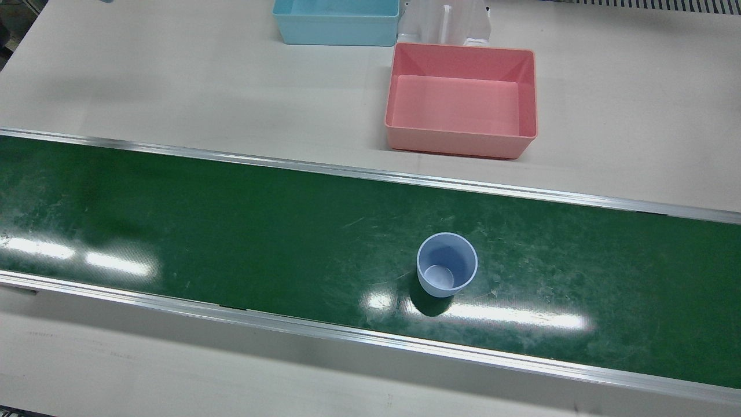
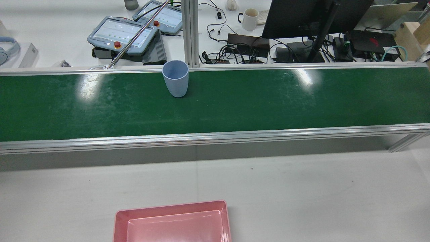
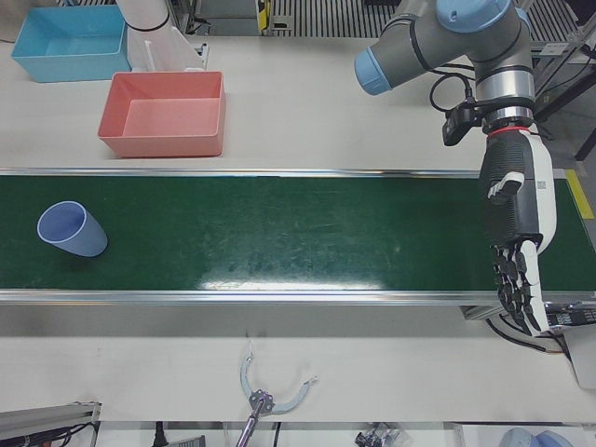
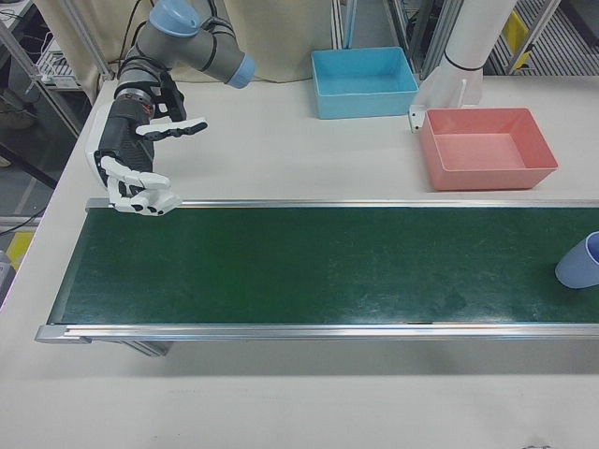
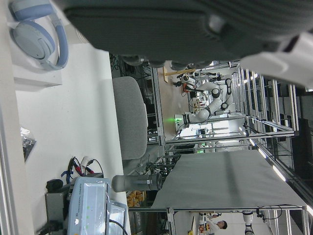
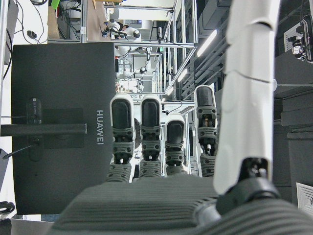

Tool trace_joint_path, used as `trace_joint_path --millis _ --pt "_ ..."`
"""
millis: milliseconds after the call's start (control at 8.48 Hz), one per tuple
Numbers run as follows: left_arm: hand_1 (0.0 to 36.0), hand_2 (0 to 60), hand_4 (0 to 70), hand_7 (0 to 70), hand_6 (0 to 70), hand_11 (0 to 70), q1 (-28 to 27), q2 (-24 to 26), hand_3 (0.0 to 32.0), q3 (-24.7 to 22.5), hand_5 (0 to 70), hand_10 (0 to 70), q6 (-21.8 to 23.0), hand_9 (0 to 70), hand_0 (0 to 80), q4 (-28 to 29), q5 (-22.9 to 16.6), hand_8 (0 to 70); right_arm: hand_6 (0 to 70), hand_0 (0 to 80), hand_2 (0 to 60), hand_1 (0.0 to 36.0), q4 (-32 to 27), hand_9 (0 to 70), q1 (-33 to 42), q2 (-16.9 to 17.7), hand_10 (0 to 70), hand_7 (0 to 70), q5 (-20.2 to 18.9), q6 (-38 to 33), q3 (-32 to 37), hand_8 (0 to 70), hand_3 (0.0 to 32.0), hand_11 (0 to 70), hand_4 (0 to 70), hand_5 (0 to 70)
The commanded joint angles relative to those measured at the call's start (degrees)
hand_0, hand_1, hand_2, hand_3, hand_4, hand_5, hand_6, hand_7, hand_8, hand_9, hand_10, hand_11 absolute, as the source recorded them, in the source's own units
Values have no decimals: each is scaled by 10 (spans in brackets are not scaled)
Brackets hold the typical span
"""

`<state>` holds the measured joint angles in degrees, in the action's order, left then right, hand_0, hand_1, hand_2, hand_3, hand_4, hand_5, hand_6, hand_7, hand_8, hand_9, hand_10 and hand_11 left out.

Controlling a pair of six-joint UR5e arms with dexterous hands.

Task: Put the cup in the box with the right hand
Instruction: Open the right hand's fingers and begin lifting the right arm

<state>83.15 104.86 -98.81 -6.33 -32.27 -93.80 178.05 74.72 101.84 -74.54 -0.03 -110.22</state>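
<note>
A pale blue cup (image 1: 447, 265) stands upright on the green conveyor belt (image 1: 231, 231), near the belt's side away from the robot. It also shows in the rear view (image 2: 175, 78), the left-front view (image 3: 72, 229) and at the right edge of the right-front view (image 4: 580, 260). The empty pink box (image 1: 457, 142) sits on the white table on the robot's side of the belt (image 4: 487, 178) (image 2: 171, 205). My right hand (image 4: 136, 164) hangs open over the far end of the belt, well away from the cup. My left hand (image 3: 515, 242) hangs open at the opposite end, fingers pointing nearly sideways.
A light blue bin (image 1: 336, 23) stands behind the pink box, next to a white pedestal (image 4: 459, 65). Beyond the belt are teach pendants (image 2: 124, 33), a black monitor (image 2: 295, 16) and cables. Aluminium rails (image 1: 370, 174) edge the belt.
</note>
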Motion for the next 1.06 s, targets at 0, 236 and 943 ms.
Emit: trace_joint_path --millis 0,236,943 --pt "0 0 0 0 0 0 0 0 0 0 0 0 0 0 0 0 -1 0 192 797 0 249 1 482 2 -2 335 670 -1 -1 -3 365 0 494 270 149" --pt "0 0 0 0 0 0 0 0 0 0 0 0 0 0 0 0 -1 0 184 800 0 283 1 451 2 0 303 641 -1 -1 -3 347 0 455 268 156" --pt "0 0 0 0 0 0 0 0 0 0 0 0 0 0 0 0 0 0 172 800 0 284 -10 423 0 -2 284 601 -9 -1 -9 332 0 431 294 154"
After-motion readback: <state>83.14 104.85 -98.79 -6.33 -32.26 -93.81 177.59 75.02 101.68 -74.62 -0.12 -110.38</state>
